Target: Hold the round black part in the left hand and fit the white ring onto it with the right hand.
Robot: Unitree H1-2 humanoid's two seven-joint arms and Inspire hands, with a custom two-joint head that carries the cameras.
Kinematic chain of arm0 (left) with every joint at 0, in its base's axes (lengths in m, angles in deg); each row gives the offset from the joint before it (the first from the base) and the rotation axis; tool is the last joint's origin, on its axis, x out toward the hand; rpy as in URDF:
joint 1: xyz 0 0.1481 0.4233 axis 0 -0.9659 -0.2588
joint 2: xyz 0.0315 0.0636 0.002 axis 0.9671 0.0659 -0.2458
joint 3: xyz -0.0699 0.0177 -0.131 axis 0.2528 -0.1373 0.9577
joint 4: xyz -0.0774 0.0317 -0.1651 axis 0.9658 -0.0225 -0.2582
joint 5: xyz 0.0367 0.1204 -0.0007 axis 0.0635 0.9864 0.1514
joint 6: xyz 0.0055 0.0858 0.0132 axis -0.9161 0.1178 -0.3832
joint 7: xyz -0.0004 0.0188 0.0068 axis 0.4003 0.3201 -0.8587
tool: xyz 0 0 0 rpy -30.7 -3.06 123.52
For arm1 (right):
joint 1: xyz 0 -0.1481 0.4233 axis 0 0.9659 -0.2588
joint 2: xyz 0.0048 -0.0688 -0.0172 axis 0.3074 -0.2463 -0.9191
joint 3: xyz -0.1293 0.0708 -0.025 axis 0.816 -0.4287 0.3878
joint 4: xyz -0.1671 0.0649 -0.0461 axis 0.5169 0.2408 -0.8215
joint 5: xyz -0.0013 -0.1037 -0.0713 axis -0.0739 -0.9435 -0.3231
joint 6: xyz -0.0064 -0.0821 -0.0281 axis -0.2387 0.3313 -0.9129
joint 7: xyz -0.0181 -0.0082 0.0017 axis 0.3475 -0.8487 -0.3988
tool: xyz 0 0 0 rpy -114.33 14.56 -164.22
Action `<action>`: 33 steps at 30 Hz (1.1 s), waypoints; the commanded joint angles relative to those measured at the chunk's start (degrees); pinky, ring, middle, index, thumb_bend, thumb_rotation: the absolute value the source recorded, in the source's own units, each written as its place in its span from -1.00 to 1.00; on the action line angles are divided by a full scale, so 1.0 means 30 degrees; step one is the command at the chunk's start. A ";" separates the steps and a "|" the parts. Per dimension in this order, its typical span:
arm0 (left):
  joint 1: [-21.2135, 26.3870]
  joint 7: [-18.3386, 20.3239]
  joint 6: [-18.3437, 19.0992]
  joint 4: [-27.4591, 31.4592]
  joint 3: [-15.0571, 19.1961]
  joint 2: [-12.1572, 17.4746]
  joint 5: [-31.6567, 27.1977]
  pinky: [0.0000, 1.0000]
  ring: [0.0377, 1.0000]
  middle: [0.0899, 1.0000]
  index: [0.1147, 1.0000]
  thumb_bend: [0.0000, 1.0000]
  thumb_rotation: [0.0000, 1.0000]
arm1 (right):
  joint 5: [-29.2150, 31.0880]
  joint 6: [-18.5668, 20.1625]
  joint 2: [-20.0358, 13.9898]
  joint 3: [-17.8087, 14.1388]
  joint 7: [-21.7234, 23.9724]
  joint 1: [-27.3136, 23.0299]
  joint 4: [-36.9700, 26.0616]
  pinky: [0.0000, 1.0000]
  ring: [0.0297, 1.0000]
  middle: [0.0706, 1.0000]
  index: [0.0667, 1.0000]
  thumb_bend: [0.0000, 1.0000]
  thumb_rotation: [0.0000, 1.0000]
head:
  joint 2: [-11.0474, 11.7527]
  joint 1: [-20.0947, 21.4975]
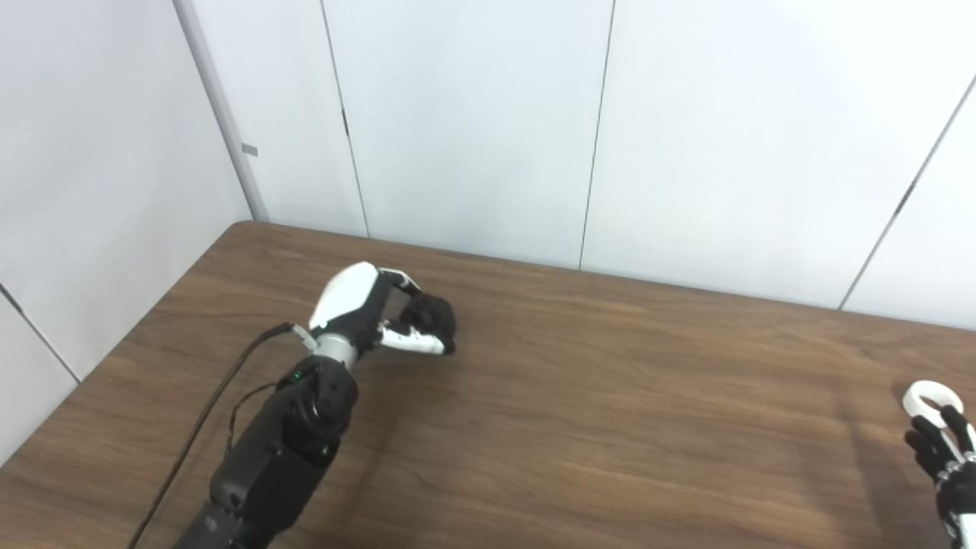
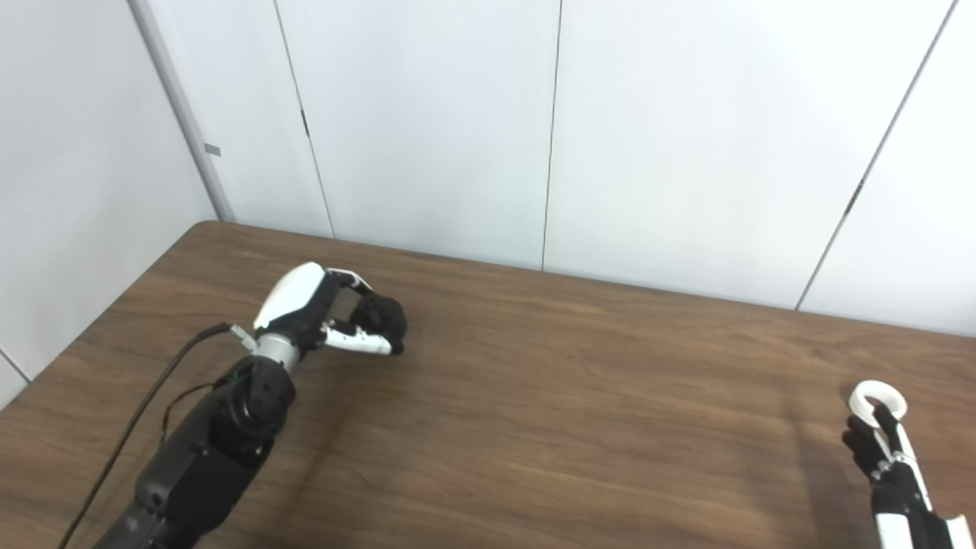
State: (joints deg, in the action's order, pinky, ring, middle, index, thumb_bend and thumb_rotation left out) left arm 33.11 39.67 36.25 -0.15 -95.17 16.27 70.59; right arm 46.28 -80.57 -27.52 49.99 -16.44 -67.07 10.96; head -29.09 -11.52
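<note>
Between the left hand (image 1: pixel 381 316), closed around the round black part (image 1: pixel 433 316), and the right hand (image 2: pixel 884 457) at the small white ring (image 2: pixel 877 400), the brown wood-grain counter (image 1: pixel 610 396) lay bare and open to passage. White wall panels (image 1: pixel 473 122) closed off its far edge. The right hand's grip seemed open, though partly cropped.

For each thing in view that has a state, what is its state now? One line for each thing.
round black part: held in the left hand, low over the table.
white ring: lying on the table at the right hand's fingertips, not yet on the black part.
left hand: shut on the round black part.
right hand: open at the white ring.
</note>
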 commanded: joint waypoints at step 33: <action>-0.3522 0.0384 -0.4972 0.2878 -0.4969 -0.3242 0.6219 1.00 0.70 0.47 -0.16 0.05 -0.89 | -0.2037 0.2068 0.2547 0.1657 -0.1078 0.1834 -0.0745 0.86 0.78 0.79 0.89 0.10 1.00 | -0.1842 0.3181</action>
State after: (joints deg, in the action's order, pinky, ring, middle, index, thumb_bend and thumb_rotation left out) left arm 22.65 40.35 21.96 7.37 -109.81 6.33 87.84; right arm 39.74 -75.20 -22.53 53.42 -19.00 -65.32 6.07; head -34.54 -1.93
